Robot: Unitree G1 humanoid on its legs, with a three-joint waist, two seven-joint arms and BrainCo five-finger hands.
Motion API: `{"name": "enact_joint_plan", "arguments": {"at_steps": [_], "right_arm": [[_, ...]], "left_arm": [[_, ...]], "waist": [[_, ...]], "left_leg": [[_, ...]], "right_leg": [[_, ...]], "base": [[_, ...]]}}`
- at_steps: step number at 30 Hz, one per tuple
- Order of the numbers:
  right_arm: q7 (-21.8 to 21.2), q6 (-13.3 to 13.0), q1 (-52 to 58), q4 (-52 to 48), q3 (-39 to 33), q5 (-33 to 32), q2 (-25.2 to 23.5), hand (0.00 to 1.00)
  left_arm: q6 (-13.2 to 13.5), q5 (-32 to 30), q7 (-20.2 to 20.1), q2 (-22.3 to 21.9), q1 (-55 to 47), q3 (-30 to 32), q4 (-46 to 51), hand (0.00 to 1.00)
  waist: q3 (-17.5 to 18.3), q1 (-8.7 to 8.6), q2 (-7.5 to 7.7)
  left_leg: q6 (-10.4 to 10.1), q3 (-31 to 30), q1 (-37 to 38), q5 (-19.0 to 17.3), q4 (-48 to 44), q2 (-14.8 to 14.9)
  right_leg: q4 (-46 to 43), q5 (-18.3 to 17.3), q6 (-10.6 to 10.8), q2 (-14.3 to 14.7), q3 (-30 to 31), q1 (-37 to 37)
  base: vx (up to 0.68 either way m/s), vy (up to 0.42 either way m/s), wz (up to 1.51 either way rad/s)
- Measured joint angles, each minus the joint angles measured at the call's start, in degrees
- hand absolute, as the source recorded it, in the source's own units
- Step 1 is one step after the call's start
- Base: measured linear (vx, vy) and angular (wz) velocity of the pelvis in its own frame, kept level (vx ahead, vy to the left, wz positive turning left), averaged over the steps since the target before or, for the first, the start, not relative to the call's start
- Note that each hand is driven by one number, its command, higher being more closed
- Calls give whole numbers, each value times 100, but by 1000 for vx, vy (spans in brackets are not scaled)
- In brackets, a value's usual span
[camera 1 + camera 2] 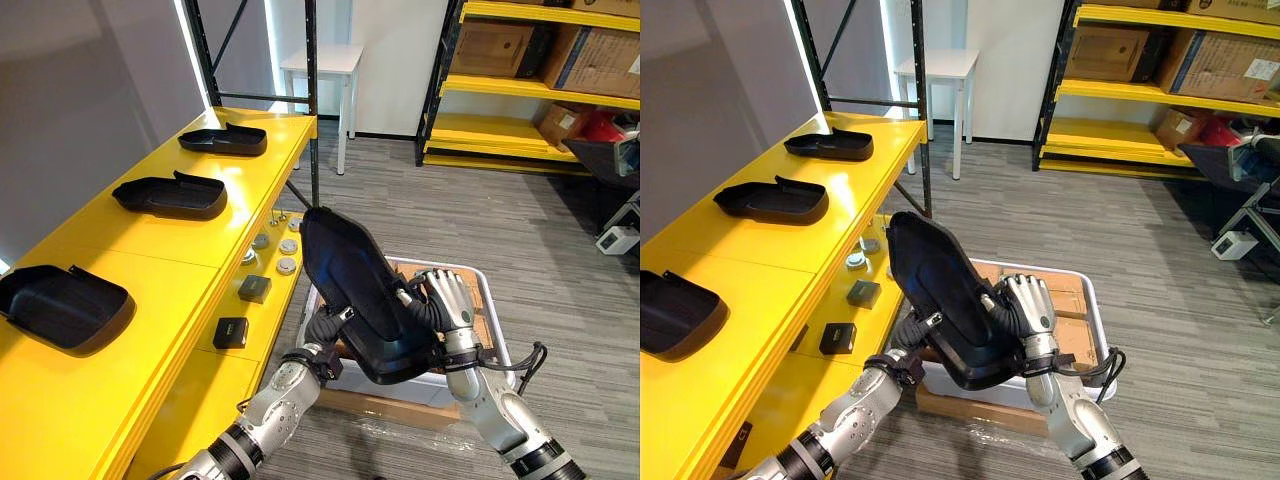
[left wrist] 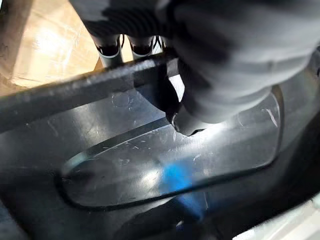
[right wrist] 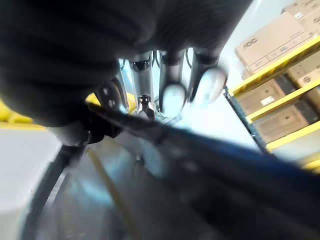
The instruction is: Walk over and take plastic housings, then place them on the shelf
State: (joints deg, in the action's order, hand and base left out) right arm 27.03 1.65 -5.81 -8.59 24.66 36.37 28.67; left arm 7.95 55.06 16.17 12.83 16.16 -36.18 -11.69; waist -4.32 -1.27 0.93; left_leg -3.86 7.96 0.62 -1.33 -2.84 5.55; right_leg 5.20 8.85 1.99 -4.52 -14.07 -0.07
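The left hand [image 1: 325,328] pinches the lower edge of a black plastic housing [image 1: 355,290]. In its wrist view the fingers [image 2: 111,52] pass behind the rim and the thumb [image 2: 189,122] presses on the glossy inner face. The right hand [image 1: 447,298] grips the opposite edge, with its fingers [image 3: 172,97] curled over the rim and the thumb on the near side. The housing stands tilted between the two hands, its narrow end up and its hollow side turned toward the robot.

The housing is in the air just off the front edge of the yellow shelf [image 1: 170,260], not touching it. Below it, on the floor beside the shelf, is a white crate [image 1: 1097,320] with cardboard [image 1: 1070,300] inside. The right hand is on the side of the housing away from the shelf, and the left hand is on the side nearer it.

Three more housings lie on top of the shelf, well apart from each other and hollow side up. The near housing [image 1: 60,305] is at the robot's end, the middle housing [image 1: 170,195] is further along, and the far housing [image 1: 223,138] is near the shelf's far end.

On a lower level of the shelf, under its front edge, are several small dark blocks [image 1: 254,288] and some round metal pieces [image 1: 288,245].

Beyond the shelf's far end stands a white table [image 1: 325,60]. Across the floor from the shelf is a second yellow rack [image 1: 520,130] holding cardboard boxes [image 1: 490,45].
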Motion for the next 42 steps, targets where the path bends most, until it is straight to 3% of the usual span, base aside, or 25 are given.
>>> {"name": "enact_joint_plan", "arguments": {"at_steps": [3,7,11,14,18,21,28,31,33,36,37,38,40,42], "right_arm": [[73,-45,320,-574,592,-15,290,0],[119,-491,373,-654,981,-411,-57,0],[90,-930,450,-412,1015,-1042,-609,0],[-191,-1244,644,54,887,-1439,-1186,0],[-480,-1410,896,322,745,-1586,-1599,0],[-544,-1443,893,326,456,-1637,-1864,0],[-543,-1557,779,365,-79,-1808,-2207,0],[-565,-1637,588,593,-252,-1948,-2242,0],[-574,-1635,563,725,-441,-2032,-2287,0],[-585,-1643,754,695,-900,-2030,-2396,0],[-584,-1651,919,682,-1074,-2030,-2499,0],[-586,-1660,1069,669,-1162,-2031,-2547,0],[-617,-1676,1329,666,-1335,-2032,-2605,0],[-658,-1674,1469,669,-1469,-2039,-2622,0]], "left_arm": [[221,-119,154,-43,-99,639,215,100],[310,-774,479,-240,-347,1389,627,100],[305,-2406,794,-395,-782,2021,1470,100],[162,-4619,1082,-583,-1087,2513,2074,100],[117,-6269,1406,-849,-1363,3064,2452,100],[112,-6913,1604,-891,-1716,3447,2780,100],[67,-7714,1827,-1048,-2481,4076,3589,100],[66,-7791,1946,-1163,-2601,4371,3840,100],[66,-7791,2014,-1227,-2598,4429,3902,100],[72,-7775,2018,-1208,-2542,4387,3968,100],[73,-7762,2009,-1192,-2531,4382,3970,100],[74,-7742,1996,-1174,-2532,4378,3971,100],[76,-7648,1979,-1161,-2536,4358,3975,100],[103,-7602,1960,-1175,-2658,4370,4007,100]], "waist": [[2,32,6],[3,41,5],[11,214,8],[53,238,12],[115,369,19],[171,404,40],[247,689,121],[247,851,122],[237,858,109],[190,676,120],[151,581,183],[141,544,245],[149,501,304],[42,612,331]], "left_leg": [[-68,17,-64,-53,-129,63],[-87,-9,-170,-63,-183,105],[-90,-72,-249,-62,-176,104],[-33,-347,-357,0,-116,27],[42,-553,-346,51,-65,-88],[98,-675,-337,88,31,-198],[187,-1005,-333,145,150,-407],[206,-1214,-337,150,132,-487],[237,-1480,-387,143,75,-508],[291,-2266,-518,185,-64,-580],[272,-2620,-564,176,-176,-681],[229,-2870,-627,147,-299,-790],[136,-3285,-849,88,-611,-973],[-46,-3593,-995,30,-816,-1035]], "right_leg": [[-4,-3,-4,36,42,-15],[-17,-6,-7,66,-37,-85],[-1,-49,20,64,-108,-126],[-21,-78,16,-5,-394,-123],[-43,-125,54,-108,-610,-16],[-49,-165,111,-212,-733,19],[-86,-268,255,-405,-1062,146],[-465,-463,312,-526,-1180,104],[-915,-617,313,-593,-934,36],[-1964,-1107,385,-530,992,-254],[-2356,-1422,503,-406,1825,-266],[-2587,-1630,527,-342,2266,-226],[-2768,-1882,574,-289,2669,-184],[-2553,-2245,452,-284,2393,59]], "base": [[0,1,-6],[-19,-5,3],[-29,4,10],[19,7,43],[69,37,31],[63,65,26],[67,53,29],[64,57,36],[43,59,71],[28,13,131],[12,-88,163],[2,-153,177],[-7,-171,127],[8,-248,70]]}}
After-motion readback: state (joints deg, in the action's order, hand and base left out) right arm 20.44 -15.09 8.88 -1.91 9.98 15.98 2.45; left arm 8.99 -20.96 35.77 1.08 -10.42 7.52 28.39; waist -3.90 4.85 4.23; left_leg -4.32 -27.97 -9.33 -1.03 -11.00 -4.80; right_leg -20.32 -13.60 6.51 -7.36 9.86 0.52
